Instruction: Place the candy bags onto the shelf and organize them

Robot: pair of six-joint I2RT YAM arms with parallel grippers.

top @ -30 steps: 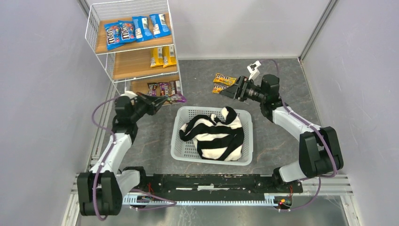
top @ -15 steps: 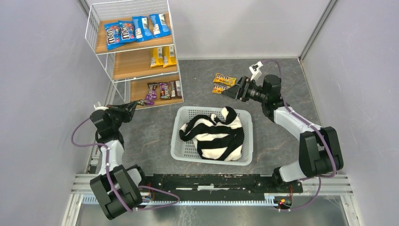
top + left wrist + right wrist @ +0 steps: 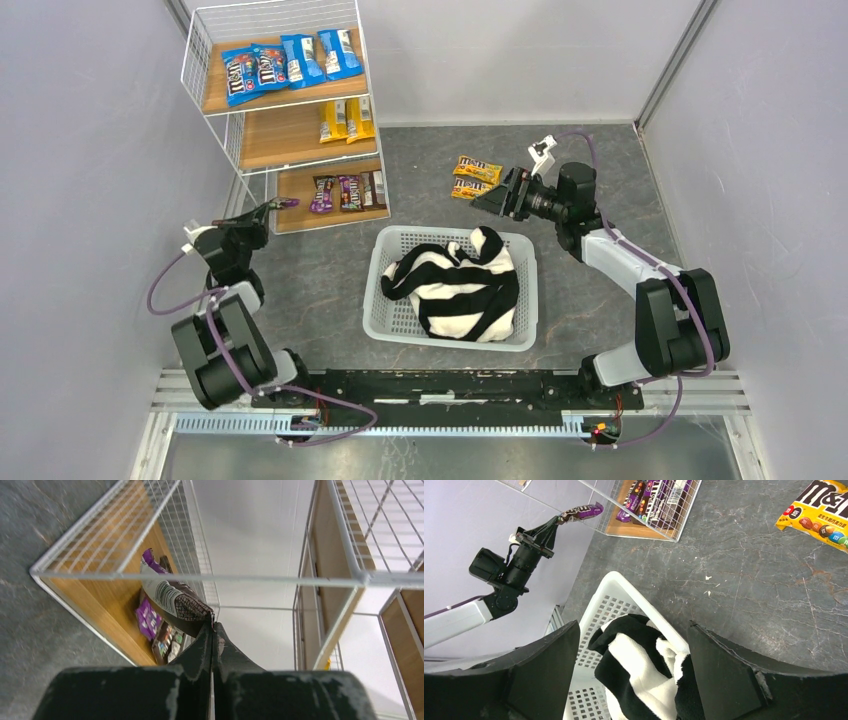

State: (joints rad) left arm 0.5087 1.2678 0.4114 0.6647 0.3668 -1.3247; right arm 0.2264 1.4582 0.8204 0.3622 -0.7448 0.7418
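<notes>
Though likely light, limp and slick, purple bag [image 3: 172,597], pinched by its seam in clenched left gripper [image 3: 213,630], hangs at shelf's [image 3: 280,140] 6 o'clock; yellow bags [image 3: 475,170] at 10 o'clock of released right gripper [image 3: 495,196]: take by crimped ends.

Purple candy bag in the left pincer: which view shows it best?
Left wrist view. The purple candy bag sits close and mid-frame, its print visible, pinched at one end by the shut left pincer. Top external shows only a purple sliver; right wrist shows it small and distant.
</notes>
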